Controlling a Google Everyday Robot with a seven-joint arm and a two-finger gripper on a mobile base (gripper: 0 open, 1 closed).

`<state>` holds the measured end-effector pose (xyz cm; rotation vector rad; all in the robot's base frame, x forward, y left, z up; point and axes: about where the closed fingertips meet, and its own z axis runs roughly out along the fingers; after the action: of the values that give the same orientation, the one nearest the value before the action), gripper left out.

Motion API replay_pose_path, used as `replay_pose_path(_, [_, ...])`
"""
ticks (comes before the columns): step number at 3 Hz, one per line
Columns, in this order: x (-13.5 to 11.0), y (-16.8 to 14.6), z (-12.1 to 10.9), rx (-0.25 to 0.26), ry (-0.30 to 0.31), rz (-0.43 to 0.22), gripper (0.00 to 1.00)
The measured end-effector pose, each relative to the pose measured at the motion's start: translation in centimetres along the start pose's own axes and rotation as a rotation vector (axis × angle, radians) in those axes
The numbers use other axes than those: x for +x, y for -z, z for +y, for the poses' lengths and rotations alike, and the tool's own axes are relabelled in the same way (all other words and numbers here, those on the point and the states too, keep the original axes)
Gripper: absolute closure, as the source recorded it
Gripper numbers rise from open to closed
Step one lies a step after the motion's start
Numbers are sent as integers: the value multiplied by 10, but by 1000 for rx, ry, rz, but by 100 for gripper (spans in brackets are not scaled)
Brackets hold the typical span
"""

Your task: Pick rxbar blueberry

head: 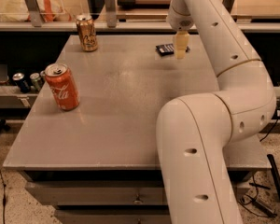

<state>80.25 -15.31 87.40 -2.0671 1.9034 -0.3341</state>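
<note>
The rxbar blueberry [164, 49] is a small flat dark navy bar lying on the grey table [130, 101] near its far edge, right of centre. My gripper [180, 45] hangs from the white arm right beside the bar, just to its right and slightly above the table, its pale fingers pointing down. The gripper hides the bar's right end.
A red Coca-Cola can [62, 87] stands at the table's left side. A gold-tan can [87, 32] stands at the far left corner. My white arm [210, 139] covers the table's right side. More cans [29, 80] sit on a lower shelf at left.
</note>
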Motion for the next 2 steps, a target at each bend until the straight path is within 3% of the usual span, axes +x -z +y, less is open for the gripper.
replay_pose_path(2, [-18,-17,14,-53,-160,-173,0])
